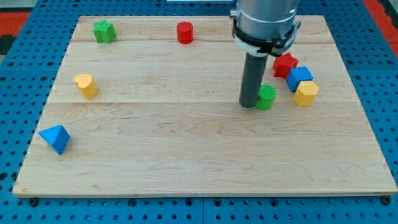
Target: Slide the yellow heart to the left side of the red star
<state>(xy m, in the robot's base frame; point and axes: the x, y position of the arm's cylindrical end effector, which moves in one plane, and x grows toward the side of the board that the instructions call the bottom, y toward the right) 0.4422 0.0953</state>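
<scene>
The yellow heart (86, 85) lies near the board's left edge. The red star (285, 63) lies at the view's right, partly behind the arm. My tip (249, 105) rests on the board just left of the green cylinder (267, 97), touching or nearly touching it, and below-left of the red star. The yellow heart is far to the left of my tip.
A blue cube (300, 78) and a yellow hexagonal block (306, 93) sit right of the red star. A green star (104, 31) and a red cylinder (185, 32) lie near the top edge. A blue triangular block (55, 138) lies at lower left on the wooden board (199, 162).
</scene>
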